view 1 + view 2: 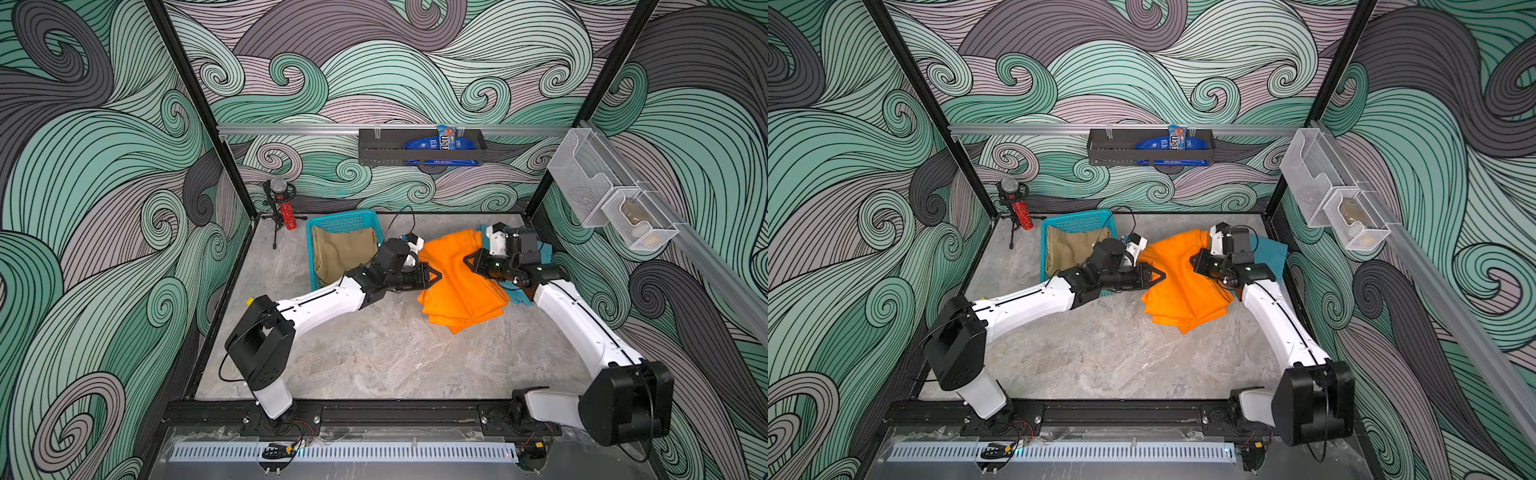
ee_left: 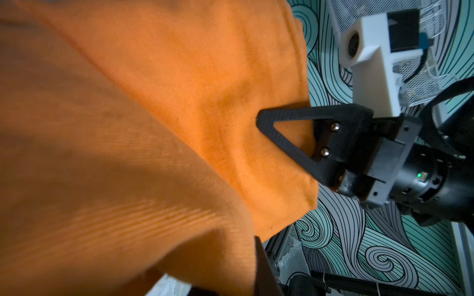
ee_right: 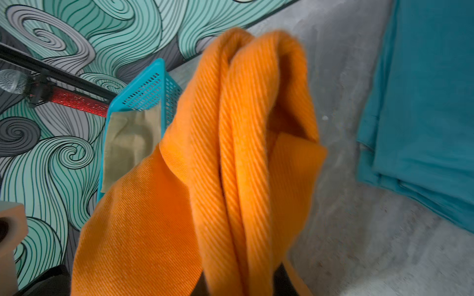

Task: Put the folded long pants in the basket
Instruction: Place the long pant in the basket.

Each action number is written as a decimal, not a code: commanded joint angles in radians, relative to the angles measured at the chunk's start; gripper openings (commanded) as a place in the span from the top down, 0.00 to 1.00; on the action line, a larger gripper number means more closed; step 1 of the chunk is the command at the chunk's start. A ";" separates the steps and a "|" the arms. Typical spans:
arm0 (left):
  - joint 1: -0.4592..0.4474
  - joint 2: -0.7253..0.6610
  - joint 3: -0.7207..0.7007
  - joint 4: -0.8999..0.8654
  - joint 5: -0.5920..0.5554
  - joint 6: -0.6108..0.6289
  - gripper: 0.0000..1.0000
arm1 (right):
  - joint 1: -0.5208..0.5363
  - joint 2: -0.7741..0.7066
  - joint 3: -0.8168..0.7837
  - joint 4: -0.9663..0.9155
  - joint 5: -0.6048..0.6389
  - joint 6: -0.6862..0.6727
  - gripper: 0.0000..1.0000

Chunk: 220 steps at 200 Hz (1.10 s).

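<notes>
Left gripper and right gripper both clamped on orange pants — left arm crosses the basket, khaki pants inside; teal pants far right, microphone far left.

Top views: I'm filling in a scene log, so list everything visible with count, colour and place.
grey marbled tabletop: one, grey, cell floor.
turquoise slotted plastic basket: one, turquoise, back of the tabletop.
khaki-tan folded cloth pants: one, khaki, inside the basket.
bright orange folded cloth pants: one, orange, beside the basket.
teal-blue folded cloth pants: one, teal, under the right arm.
black metal wall tray: one, black, back rail, holding blue packets.
white wire-mesh bins: two, white, right wall rail.
microphone on black tripod: one, grey, back left corner.
left gripper: one, black, shut on the orange pants.
right gripper: one, black, shut on the orange pants.
</notes>
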 commanded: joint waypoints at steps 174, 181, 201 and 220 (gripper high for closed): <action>0.426 -0.320 0.122 -0.141 0.130 0.139 1.00 | 0.408 0.355 0.778 -0.115 0.114 0.079 1.00; 0.452 -0.329 0.119 -0.147 0.144 0.140 1.00 | 0.427 0.379 0.807 -0.114 0.119 0.084 1.00; 0.529 -0.351 0.110 -0.165 0.190 0.144 1.00 | 0.476 0.453 0.884 -0.115 0.134 0.104 1.00; 0.607 -0.370 0.100 -0.181 0.231 0.151 1.00 | 0.510 0.517 0.946 -0.115 0.141 0.128 1.00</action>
